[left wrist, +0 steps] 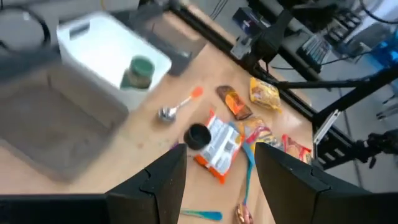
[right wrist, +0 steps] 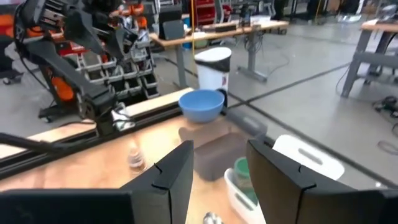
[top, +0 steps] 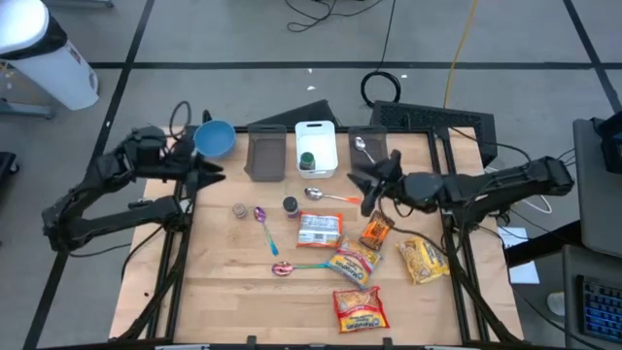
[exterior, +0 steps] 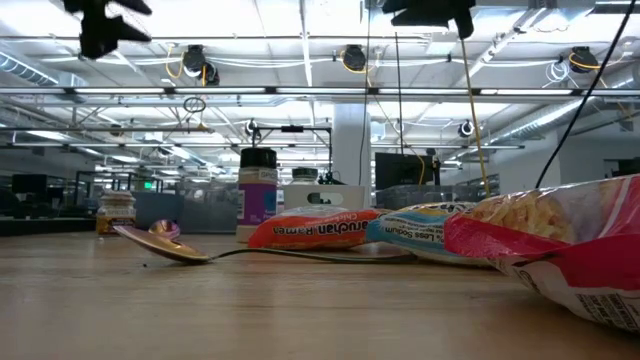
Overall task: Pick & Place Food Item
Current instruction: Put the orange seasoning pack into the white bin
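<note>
- The left gripper (top: 212, 173) hangs above the table's left edge, beside the blue bowl (top: 215, 138); in its wrist view its two dark fingers (left wrist: 163, 180) stand apart with nothing between them.
- A small jar (top: 239, 211) stands on the wood just right of that gripper, with a purple spoon (top: 263, 222) next to it.
- Along the far edge sit a grey bin (top: 266, 154), then a white bin (top: 317, 148) with a green-lidded jar (top: 306, 159) inside, then another grey bin (top: 366, 142) holding a metal spoon (top: 361, 148).
- A dark-lidded jar (top: 290, 205) stands near the middle, and an orange-handled spoon (top: 328, 196) lies just right of it.
- The food packets are all on the table: a ramen packet (top: 319, 228) in the middle, an orange snack packet (top: 376, 231) to its right, a noodle packet (top: 354, 262) nearer the front, a red packet (top: 360, 309) at the front edge, and a yellow packet (top: 423, 260) farthest right.
- The right gripper (top: 358, 179) hovers over the table near the metal-spoon bin, above the orange-handled spoon; its fingers (right wrist: 175, 177) are spread and hold nothing.
</note>
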Motion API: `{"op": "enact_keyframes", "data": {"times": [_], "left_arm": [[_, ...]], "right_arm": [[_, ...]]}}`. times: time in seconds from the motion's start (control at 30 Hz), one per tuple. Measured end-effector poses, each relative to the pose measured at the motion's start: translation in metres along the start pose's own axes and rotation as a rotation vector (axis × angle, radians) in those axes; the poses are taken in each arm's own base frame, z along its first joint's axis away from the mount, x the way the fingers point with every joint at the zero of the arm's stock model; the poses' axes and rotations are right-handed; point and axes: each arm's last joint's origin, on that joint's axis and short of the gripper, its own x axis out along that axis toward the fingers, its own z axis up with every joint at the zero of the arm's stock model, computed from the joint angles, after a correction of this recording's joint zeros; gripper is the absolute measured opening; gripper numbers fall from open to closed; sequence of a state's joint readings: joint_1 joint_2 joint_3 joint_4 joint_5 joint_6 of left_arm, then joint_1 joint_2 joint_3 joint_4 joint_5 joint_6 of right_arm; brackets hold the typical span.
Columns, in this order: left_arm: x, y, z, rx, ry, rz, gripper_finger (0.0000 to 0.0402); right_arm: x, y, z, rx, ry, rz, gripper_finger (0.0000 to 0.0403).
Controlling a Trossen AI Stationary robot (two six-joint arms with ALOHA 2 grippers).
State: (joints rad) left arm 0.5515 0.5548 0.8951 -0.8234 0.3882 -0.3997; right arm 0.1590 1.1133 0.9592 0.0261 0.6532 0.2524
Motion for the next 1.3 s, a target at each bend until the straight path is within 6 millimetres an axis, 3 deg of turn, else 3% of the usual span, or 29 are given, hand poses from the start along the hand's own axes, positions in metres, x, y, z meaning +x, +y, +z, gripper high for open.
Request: {"op": "enact_keyframes", "data": {"times": [0.17, 0.33, 0.6, 0.93, 1.3], "left_arm": [[0.021, 0.011, -0.019, -0.169, 0.012, -0.043, 0.02], [0.038, 0.01, -0.03, -0.255, 0.05, -0.071, 0.02], [0.055, -0.002, -0.04, -0.309, 0.122, 0.009, 0.02], [0.093, -0.013, -0.06, -0.294, 0.324, 0.147, 0.02], [0.088, -0.008, -0.083, -0.286, 0.459, 0.366, 0.02]], "right_arm": [[0.007, 0.008, -0.01, 0.066, 0.041, 0.016, 0.0141], [0.011, 0.015, -0.02, 0.07, 0.126, 0.199, 0.0141], [0.011, 0.014, -0.037, 0.107, 0.2, 0.278, 0.0141], [0.012, 0.013, -0.058, 0.225, 0.174, 0.399, 0.0141], [0.014, 0.006, -0.067, 0.259, 0.112, 0.404, 0.0141]]}}
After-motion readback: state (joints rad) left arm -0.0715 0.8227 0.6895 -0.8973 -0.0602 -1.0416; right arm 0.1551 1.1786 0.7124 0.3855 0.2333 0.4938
